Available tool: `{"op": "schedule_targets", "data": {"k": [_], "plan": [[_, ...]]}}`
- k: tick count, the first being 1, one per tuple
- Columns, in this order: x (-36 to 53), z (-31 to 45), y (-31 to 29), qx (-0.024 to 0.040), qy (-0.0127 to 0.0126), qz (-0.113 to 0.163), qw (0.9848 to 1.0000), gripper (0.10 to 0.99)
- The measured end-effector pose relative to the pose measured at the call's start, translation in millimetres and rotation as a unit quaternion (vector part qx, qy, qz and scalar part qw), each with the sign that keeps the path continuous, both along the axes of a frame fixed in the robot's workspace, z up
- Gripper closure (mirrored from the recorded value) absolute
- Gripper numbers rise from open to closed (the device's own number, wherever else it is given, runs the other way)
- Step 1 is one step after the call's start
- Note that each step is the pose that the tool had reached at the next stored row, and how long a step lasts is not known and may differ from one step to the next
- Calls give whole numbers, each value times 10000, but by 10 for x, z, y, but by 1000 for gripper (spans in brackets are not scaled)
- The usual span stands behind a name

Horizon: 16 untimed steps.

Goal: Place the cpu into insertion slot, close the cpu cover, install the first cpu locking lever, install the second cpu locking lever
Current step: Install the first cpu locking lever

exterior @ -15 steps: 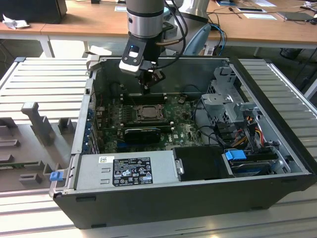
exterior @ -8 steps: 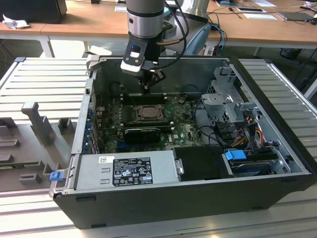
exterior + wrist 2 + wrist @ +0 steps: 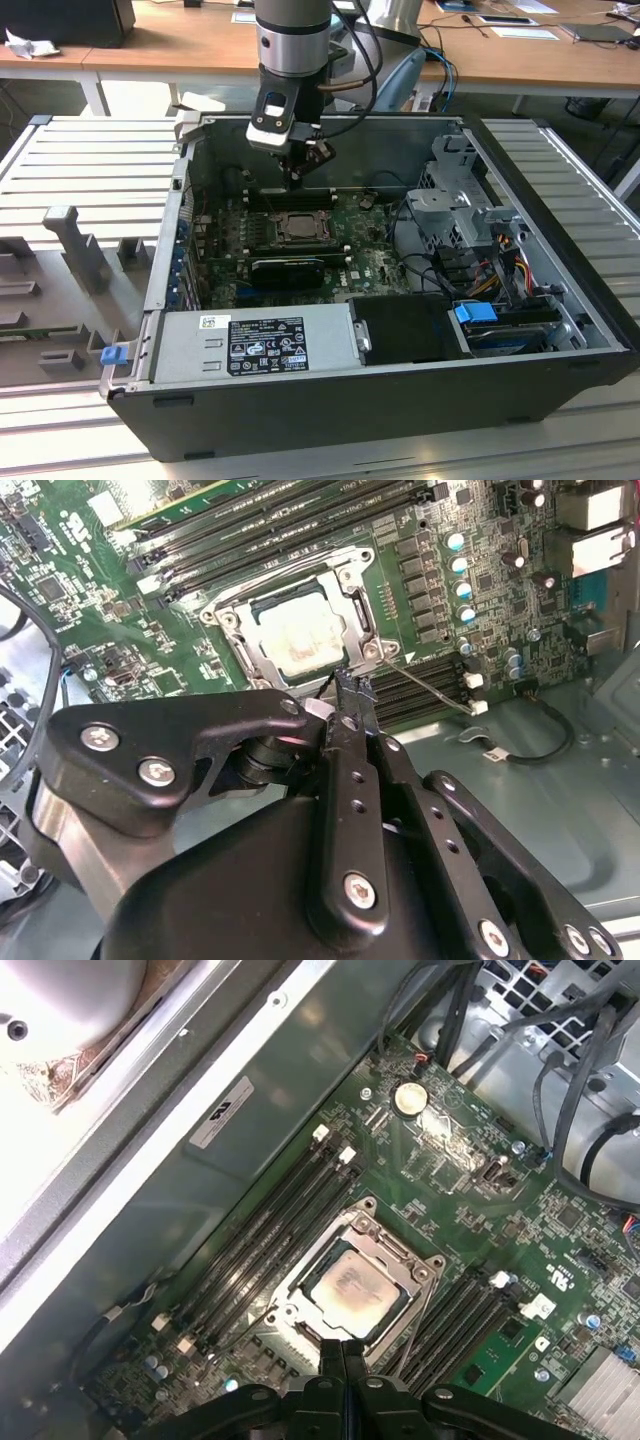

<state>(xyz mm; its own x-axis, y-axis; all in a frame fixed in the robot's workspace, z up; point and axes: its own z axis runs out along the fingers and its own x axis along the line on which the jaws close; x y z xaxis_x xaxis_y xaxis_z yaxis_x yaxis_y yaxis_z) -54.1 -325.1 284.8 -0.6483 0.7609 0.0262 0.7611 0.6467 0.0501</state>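
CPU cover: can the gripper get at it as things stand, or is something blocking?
Probably yes. The gripper, shut, hangs over the edge of the cpu cover, which lies around the cpu. Nothing shows between them, and the case is open on top.

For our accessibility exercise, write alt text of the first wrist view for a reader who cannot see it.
The gripper, jaws together, hangs at the edge of the silver cpu cover, which frames the seated cpu. Long black slots flank it on the green board.
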Motion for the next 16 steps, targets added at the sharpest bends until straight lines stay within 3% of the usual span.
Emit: {"op": "schedule_targets", "data": {"k": [16], "plan": [[0, 0, 0, 0, 0, 455, 9990, 980]]}}
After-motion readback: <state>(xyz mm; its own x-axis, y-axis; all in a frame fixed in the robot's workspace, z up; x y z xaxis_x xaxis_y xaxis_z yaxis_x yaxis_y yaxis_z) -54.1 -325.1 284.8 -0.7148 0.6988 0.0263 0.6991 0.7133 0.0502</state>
